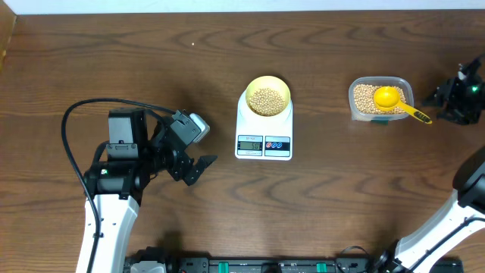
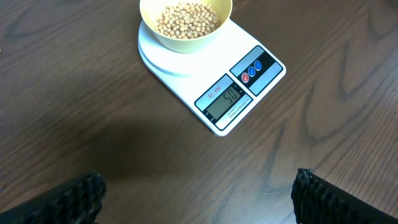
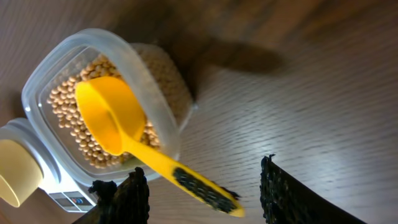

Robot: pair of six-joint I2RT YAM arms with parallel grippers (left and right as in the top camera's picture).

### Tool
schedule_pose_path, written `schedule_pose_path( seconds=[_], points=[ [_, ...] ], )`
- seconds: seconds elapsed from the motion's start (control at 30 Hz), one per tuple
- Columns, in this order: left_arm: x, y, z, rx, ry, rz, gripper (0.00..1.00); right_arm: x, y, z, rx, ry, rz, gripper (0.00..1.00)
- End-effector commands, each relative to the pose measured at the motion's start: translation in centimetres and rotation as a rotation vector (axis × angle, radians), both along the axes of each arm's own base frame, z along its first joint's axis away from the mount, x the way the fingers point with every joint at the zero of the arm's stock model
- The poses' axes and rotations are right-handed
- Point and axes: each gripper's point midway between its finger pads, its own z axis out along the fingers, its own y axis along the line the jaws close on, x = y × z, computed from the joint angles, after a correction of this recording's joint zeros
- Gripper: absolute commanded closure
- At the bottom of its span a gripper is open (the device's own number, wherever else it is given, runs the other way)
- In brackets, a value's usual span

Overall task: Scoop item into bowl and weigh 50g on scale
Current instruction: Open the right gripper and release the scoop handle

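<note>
A pale yellow bowl (image 1: 267,96) holding tan beans (image 1: 266,100) stands on the white scale (image 1: 264,133); in the left wrist view the bowl (image 2: 186,31) sits on the scale (image 2: 211,74) and the display (image 2: 226,99) reads about 50. My left gripper (image 1: 198,168) is open and empty over bare table left of the scale; its fingertips (image 2: 199,193) show at the bottom corners. My right gripper (image 1: 447,102) is part open at the far right, beside the scoop handle. The bright yellow scoop (image 3: 118,121) rests in the clear tub of beans (image 3: 93,99), its handle ending just short of my part-open right fingers (image 3: 205,193), untouched.
The clear plastic tub (image 1: 381,98) of beans with the yellow scoop (image 1: 390,98) stands right of the scale. Brown wooden table (image 1: 151,61) all around. A black cable (image 1: 76,121) loops by the left arm.
</note>
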Motion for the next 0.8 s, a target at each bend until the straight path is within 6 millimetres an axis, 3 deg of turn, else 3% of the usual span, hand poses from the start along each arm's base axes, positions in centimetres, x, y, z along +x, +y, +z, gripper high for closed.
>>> schedule_pose_path(
  seconds=[0.0, 0.3, 0.6, 0.77],
  points=[
    [0.0, 0.2, -0.3, 0.006, 0.008, 0.002, 0.02, -0.3, -0.5, 0.3, -0.01, -0.003, -0.01, 0.44],
    [0.0, 0.2, -0.3, 0.006, 0.008, 0.002, 0.02, 0.3, -1.4, 1.8, -0.045, -0.061, 0.011, 0.44],
    [0.0, 0.2, -0.3, 0.006, 0.008, 0.002, 0.02, 3.6, -3.8, 9.0, -0.188, -0.249, 0.025, 0.4],
    [0.0, 0.2, -0.3, 0.006, 0.008, 0.002, 0.02, 5.5, -2.5, 12.1, -0.158, -0.367, 0.056, 0.4]
  ],
)
